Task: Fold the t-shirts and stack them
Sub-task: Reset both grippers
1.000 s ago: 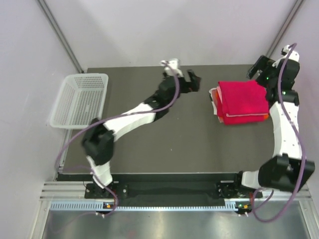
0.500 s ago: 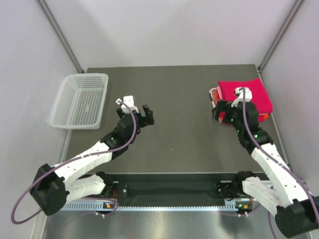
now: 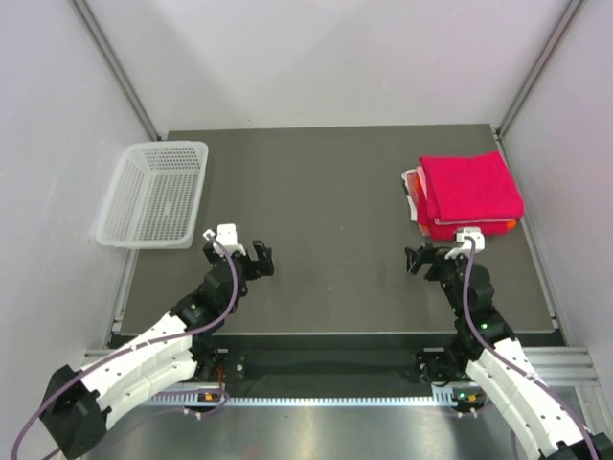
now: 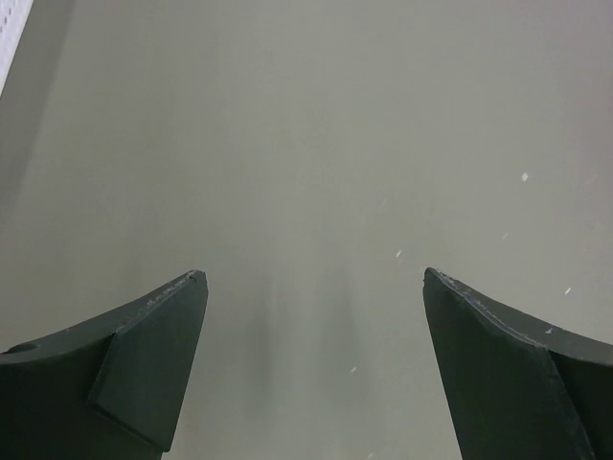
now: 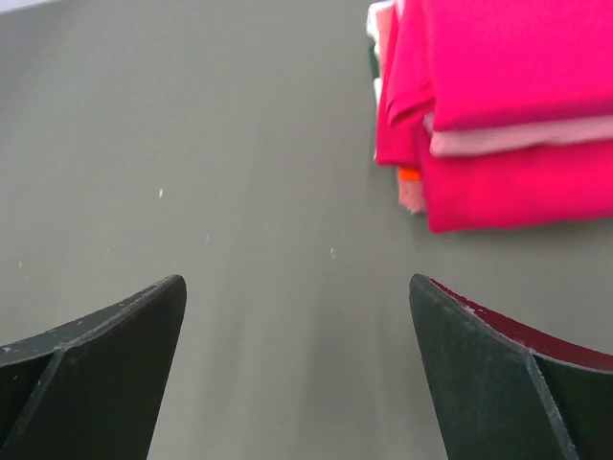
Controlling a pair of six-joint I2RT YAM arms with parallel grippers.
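Overhead, folded t-shirts (image 3: pixel 469 195) lie stacked at the worktop's (image 3: pixel 326 192) far right; left gripper (image 4: pixel 314 278) and right gripper (image 5: pixel 297 278) hover near its front edge, both with jaws wide apart.

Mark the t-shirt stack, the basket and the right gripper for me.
t-shirt stack (image 3: pixel 469 190): top external view, middle of the crimson top shirt.
basket (image 3: pixel 153 196): top external view, its bare mesh floor.
right gripper (image 5: pixel 295 283): right wrist view, midway between its open fingertips.

Crimson-magenta t-shirts (image 3: pixel 469 192) with pink and orange edges, white basket (image 3: pixel 153 196), dark grey table (image 3: pixel 326 192)
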